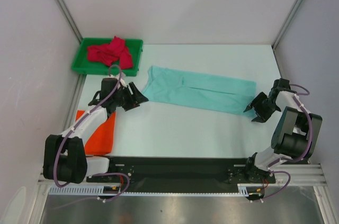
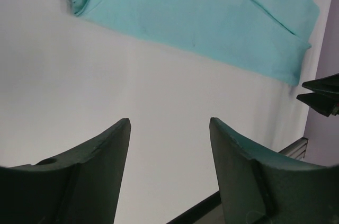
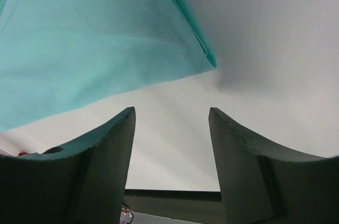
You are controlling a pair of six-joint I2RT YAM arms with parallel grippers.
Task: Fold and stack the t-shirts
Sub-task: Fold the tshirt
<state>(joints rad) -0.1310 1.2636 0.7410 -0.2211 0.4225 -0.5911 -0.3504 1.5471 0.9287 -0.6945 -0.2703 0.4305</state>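
Jaws on both arms stood apart, gripping nothing.

From above, the left gripper [image 1: 135,97] hung just beside the left end of the mint shirt [image 1: 198,90], and the right gripper [image 1: 258,108] just beside its right end. The mint shirt lay flat as a long folded band across the middle of the table [image 1: 185,134]. Its long axis ran left to right, with the right end slanted a little nearer the arms. The red shirt [image 1: 110,52] lay crumpled in the green tray [image 1: 79,66] at the far left corner. The orange shirt [image 1: 100,138] lay at the near left, partly under the left arm. The table was pale and matte. Plain light walls [image 1: 175,1] closed it in on three sides, with metal posts at the far corners, and a black strip [image 1: 175,168] ran between the arm bases.

In the left wrist view, the left gripper [image 2: 169,123] had only bare table [image 2: 106,75] between its dark fingers. The mint shirt [image 2: 212,17] slanted across the top, well ahead of the tips. The right gripper [image 2: 320,97] showed at the right edge, just past the shirt's far end.

In the right wrist view, the right gripper [image 3: 172,113] was likewise over bare table [image 3: 265,49]. A layered corner of the mint shirt [image 3: 90,38] pointed right, ahead of the tips and apart from them.
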